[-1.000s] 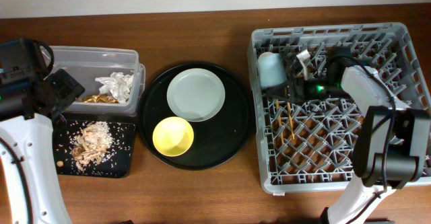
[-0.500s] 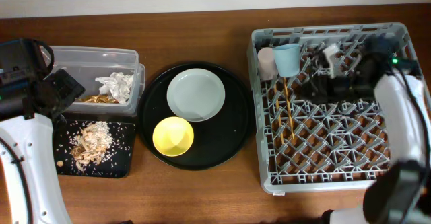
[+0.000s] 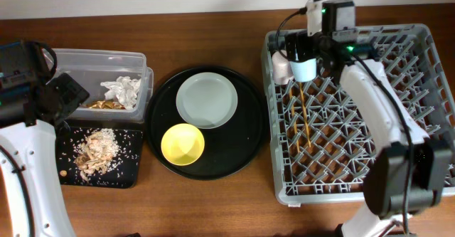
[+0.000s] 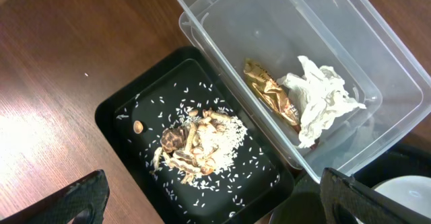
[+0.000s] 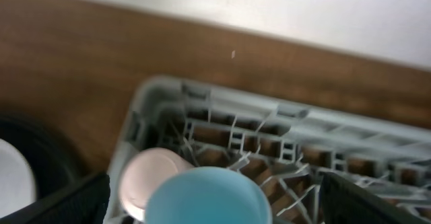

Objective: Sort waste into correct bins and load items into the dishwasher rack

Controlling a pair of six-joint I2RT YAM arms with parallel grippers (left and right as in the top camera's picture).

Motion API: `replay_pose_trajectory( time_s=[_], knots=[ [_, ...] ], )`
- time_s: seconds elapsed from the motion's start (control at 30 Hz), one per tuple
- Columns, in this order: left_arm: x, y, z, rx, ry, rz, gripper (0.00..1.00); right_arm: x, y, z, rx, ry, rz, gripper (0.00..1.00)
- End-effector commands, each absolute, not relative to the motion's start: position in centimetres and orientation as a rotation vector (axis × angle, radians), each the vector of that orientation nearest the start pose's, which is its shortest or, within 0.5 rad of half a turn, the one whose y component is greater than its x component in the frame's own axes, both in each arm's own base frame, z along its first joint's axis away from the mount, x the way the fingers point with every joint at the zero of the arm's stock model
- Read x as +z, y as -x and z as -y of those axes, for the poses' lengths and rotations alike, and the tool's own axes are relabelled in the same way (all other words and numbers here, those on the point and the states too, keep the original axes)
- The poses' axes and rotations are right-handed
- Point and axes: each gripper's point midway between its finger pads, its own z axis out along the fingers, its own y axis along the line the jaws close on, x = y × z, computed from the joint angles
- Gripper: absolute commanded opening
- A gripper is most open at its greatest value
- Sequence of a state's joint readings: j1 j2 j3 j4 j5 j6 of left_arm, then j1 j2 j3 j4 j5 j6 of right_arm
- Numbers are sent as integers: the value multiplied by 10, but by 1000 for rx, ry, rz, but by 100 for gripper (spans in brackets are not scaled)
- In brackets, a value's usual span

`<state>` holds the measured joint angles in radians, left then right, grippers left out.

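overhead: the dishwasher rack [image 3: 419, 123] fills the right end of the counter [image 3: 213, 38]. the light-blue cup [image 3: 304, 70] and the pink cup [image 3: 281, 65] sit side by side in its far left corner, and the chopsticks [image 3: 304, 116] lie on the grid just in front of them. the right tool [image 3: 304, 55] hangs over the light-blue cup. mid-counter, the round black tray [image 3: 238, 148] carries the plate [image 3: 207, 99] toward the far edge and the yellow bowl [image 3: 183, 144] toward the near edge. at the left end, the clear tub [image 3: 85, 70] holds the tissue [image 3: 122, 91] and the foil wrapper [image 3: 103, 104]. the shallow black tray [image 3: 128, 169] in front of it holds the food scraps [image 3: 96, 151]. the left tool [image 3: 67, 93] hovers at the tub's left side.

left wrist: its fingers [image 4: 74, 200] are spread wide, gripping nothing, above the tub and shallow black tray.

right wrist: the fingers [image 5: 67, 204] are wide apart with nothing gripped. the light-blue cup is between them, and the pink cup is just beside it.
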<state>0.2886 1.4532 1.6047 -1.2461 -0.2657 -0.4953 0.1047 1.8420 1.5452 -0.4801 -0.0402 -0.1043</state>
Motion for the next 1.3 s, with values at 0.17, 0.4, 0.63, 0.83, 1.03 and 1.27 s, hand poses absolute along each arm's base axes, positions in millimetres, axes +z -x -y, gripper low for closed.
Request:
replay_pose_trajectory(
  time_s=[0.17, 0.4, 0.63, 0.83, 1.03, 1.27],
  knots=[
    [261, -305, -140, 281, 1105, -2381, 99, 154, -436, -90, 346, 347, -2619, 88],
    [261, -305, -140, 281, 1105, -2381, 99, 215, -373, -82, 318, 418, -2609, 81],
    [261, -305, -140, 281, 1105, -2381, 99, 231, -414, -91, 278, 330, -2463, 33],
    [261, -305, -140, 281, 1105, -2381, 99, 196, -432, -133, 126, 517, -2461, 33],
    [261, -305, -140, 281, 1105, -2381, 99, 179, -436, -137, -131, 533, -2471, 34],
    [261, -305, -140, 281, 1105, -2381, 99, 141, -393, -82, -468, 431, -2730, 35]
  ],
)
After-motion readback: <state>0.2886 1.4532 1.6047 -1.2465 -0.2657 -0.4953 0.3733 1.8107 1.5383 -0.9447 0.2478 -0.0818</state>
